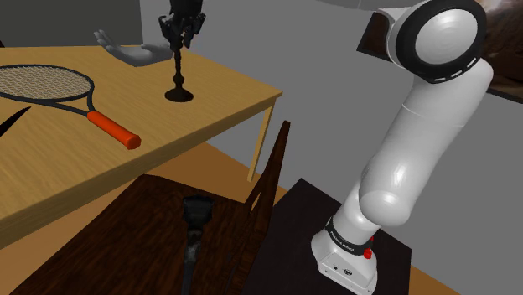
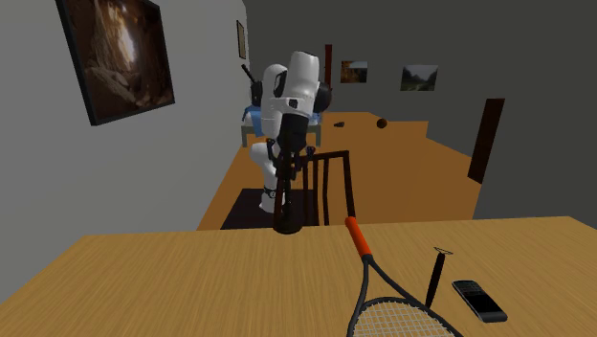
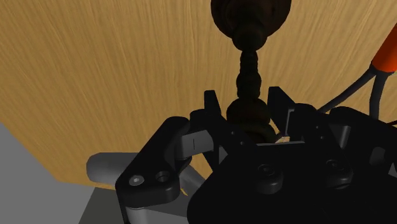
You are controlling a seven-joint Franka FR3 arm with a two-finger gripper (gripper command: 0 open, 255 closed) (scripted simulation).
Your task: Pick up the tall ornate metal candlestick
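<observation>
Wrist view: the candlestick (image 3: 248, 63) top stands clasped within the claw (image 3: 247, 97).

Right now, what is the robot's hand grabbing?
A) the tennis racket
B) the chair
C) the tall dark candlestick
C: the hand has a black finger on each side of the candlestick top, while the tennis racket lies apart on the table.

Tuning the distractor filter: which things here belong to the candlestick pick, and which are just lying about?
Job:
- tall dark ornate candlestick
- black two-finger tool, closed on its top

Lying about:
- tennis racket with dark frame and orange-red grip
- grey hand-shaped object
- flat black remote
- dark wooden chair
</observation>
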